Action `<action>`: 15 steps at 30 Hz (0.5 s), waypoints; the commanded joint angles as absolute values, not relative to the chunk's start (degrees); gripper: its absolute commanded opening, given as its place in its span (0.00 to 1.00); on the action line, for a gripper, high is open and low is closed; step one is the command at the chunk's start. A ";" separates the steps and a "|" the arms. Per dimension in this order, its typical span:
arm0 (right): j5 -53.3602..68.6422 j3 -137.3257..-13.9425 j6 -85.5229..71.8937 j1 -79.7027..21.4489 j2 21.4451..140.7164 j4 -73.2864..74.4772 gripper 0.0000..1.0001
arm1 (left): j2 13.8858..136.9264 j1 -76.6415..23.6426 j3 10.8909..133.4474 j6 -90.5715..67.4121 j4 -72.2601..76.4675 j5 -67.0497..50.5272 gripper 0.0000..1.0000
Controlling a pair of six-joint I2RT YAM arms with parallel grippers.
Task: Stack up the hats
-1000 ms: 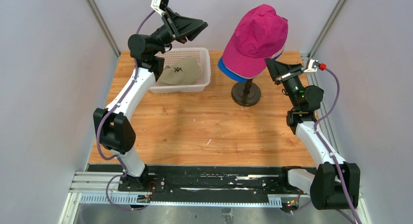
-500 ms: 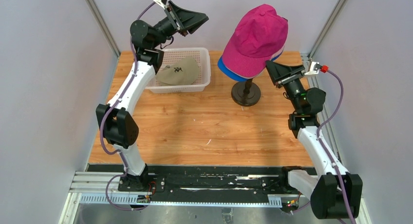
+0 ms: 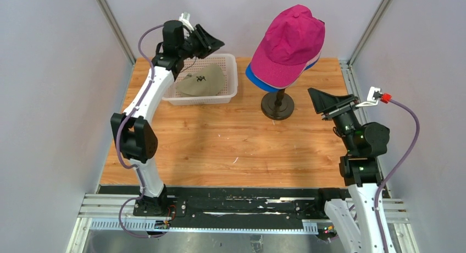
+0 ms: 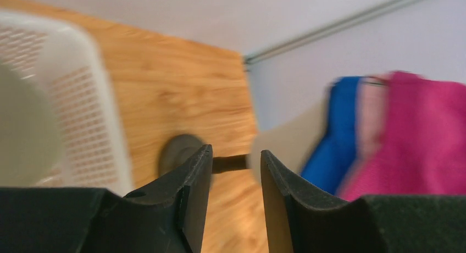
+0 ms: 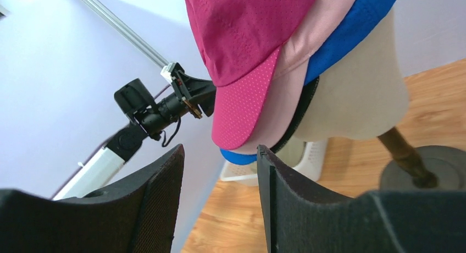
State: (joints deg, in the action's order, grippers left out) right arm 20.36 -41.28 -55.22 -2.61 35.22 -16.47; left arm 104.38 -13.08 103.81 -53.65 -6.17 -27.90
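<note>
Left claw [image 3: 215, 44] is up high over the back left of the table [image 3: 220, 143], above the far rim of the white perforated basket [image 3: 232, 80]; in its wrist view the jaws are apart with nothing between them. The khaki cap [image 3: 202, 81] with a dark logo lies inside the basket, alone. Just right of the basket is the dark stand [image 3: 277, 105] carrying the cream mannequin head [image 5: 357, 93], which wears the stack. The magenta cap [image 3: 291, 41] is on top, the light pink cap [image 5: 275, 115] is under it, and the royal blue cap [image 3: 258, 81] is below that. A thin black cap [image 5: 297, 121] edge shows against the head in the right wrist view. All brims point toward the front left. Right claw [image 3: 314, 96] is to the right of the stand, near the stack but apart from it. It tilts up toward the brims, jaws apart, gripping nothing.
</note>
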 commanded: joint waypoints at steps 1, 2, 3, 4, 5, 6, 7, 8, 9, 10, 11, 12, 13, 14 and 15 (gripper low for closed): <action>18.03 -43.25 -45.88 -3.43 32.38 -5.72 0.51 | 108.97 -12.83 108.24 -38.63 -25.22 -14.57 0.42; 18.21 -43.19 -45.34 -3.43 32.28 -5.21 0.51 | 109.73 -12.91 108.68 -37.65 -26.62 -12.32 0.43; 18.38 -43.08 -45.01 -3.41 32.29 -4.88 0.51 | 110.37 -12.92 108.73 -36.63 -27.49 -10.25 0.42; 18.70 -42.99 -44.66 -3.42 32.33 -4.85 0.51 | 110.67 -12.99 108.38 -35.62 -27.91 -8.24 0.43; 18.98 -42.84 -44.46 -3.43 32.33 -4.91 0.51 | 110.96 -13.01 108.17 -34.61 -28.52 -6.01 0.43; 19.17 -42.69 -44.27 -3.38 32.40 -4.88 0.51 | 111.33 -13.01 108.12 -33.42 -29.36 -3.96 0.43; 19.36 -42.58 -44.07 -3.42 32.52 -5.02 0.51 | 111.69 -12.96 108.12 -32.24 -30.22 -1.64 0.43; 19.48 -42.34 -43.87 -3.45 32.58 -5.07 0.51 | 112.05 -12.99 108.11 -31.04 -31.11 0.43 0.43; 19.63 -42.34 -43.60 -3.43 32.73 -5.05 0.51 | 112.28 -12.98 107.95 -30.00 -31.84 2.44 0.43; 19.75 -42.34 -43.33 -3.43 32.85 -4.98 0.51 | 112.46 -13.00 107.57 -29.11 -32.38 4.49 0.43; 19.91 -42.31 -43.00 -3.43 33.01 -4.96 0.51 | 112.45 -13.01 107.09 -28.17 -32.57 7.01 0.44; 20.06 -42.20 -42.72 -3.43 33.04 -4.93 0.51 | 112.37 -13.01 106.53 -27.20 -32.60 8.72 0.44; 20.18 -42.24 -42.51 -3.43 33.13 -4.88 0.51 | 112.22 -12.94 105.88 -26.30 -32.53 10.19 0.45; 20.35 -42.13 -42.34 -3.43 33.15 -4.80 0.50 | 112.05 -12.88 105.34 -25.57 -32.40 11.40 0.46; 20.45 -41.97 -42.28 -3.43 33.21 -4.75 0.50 | 111.92 -12.78 104.89 -24.66 -32.16 12.44 0.46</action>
State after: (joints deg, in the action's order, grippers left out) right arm 19.49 -42.04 -44.64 -2.59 33.28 -4.86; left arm 112.90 -13.08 106.30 -30.65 -31.07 2.61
